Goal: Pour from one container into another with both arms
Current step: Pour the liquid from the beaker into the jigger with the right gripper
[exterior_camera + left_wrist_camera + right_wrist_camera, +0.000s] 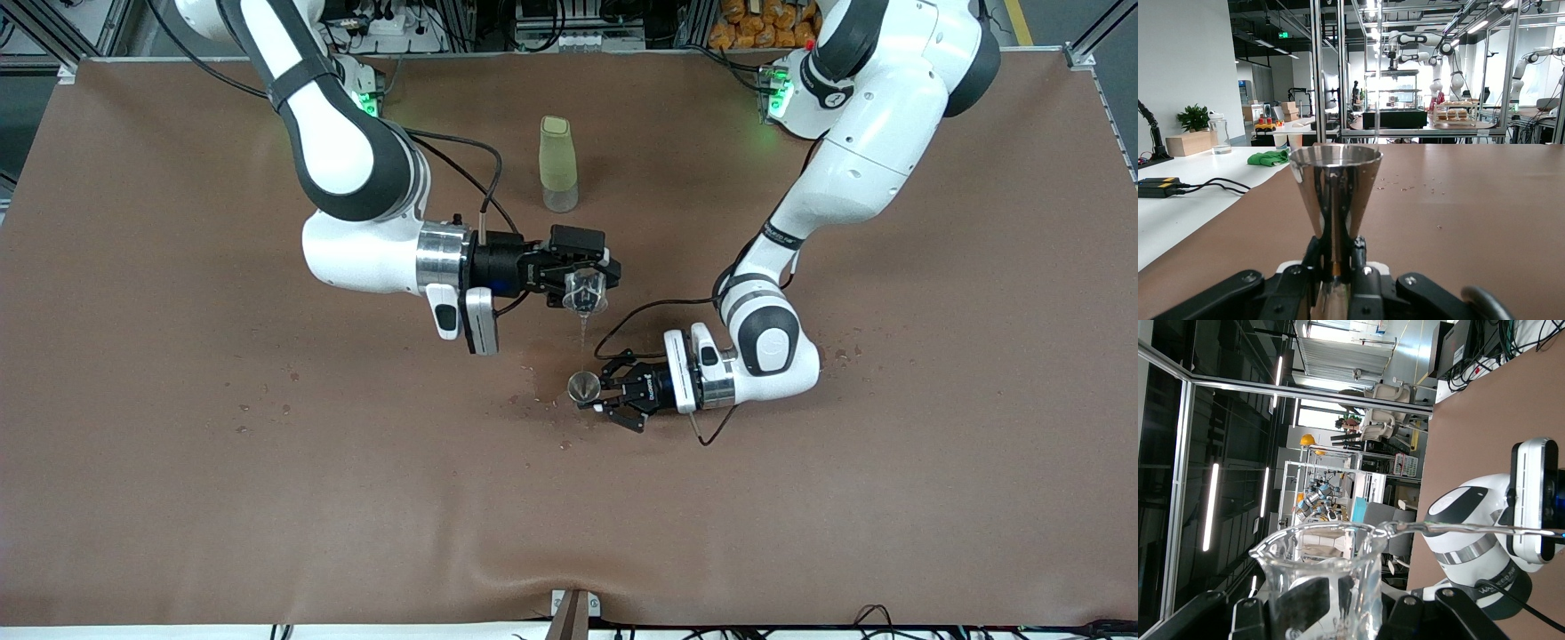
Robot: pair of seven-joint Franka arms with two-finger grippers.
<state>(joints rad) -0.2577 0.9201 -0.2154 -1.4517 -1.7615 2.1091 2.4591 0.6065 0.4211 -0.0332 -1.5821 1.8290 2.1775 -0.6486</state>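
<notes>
My right gripper [587,277] is shut on the small clear cup [584,292], held tipped on its side in the air above the jigger. A thin stream of water [583,342] falls from its lip into the shiny metal jigger [583,387]. My left gripper [597,391] is shut on the jigger's narrow waist and holds it upright well above the table. In the left wrist view the jigger [1335,193] stands between the black fingers [1313,250], with the stream [1377,80] coming down into its rim. In the right wrist view the clear cup [1325,577] fills the space between the fingers.
A tall pale-green bottle [557,164] stands on the brown table [267,498], farther from the front camera than both grippers. Small wet spots [542,418] dot the cloth around the jigger. The left arm's cable [640,313] loops over the table beside it.
</notes>
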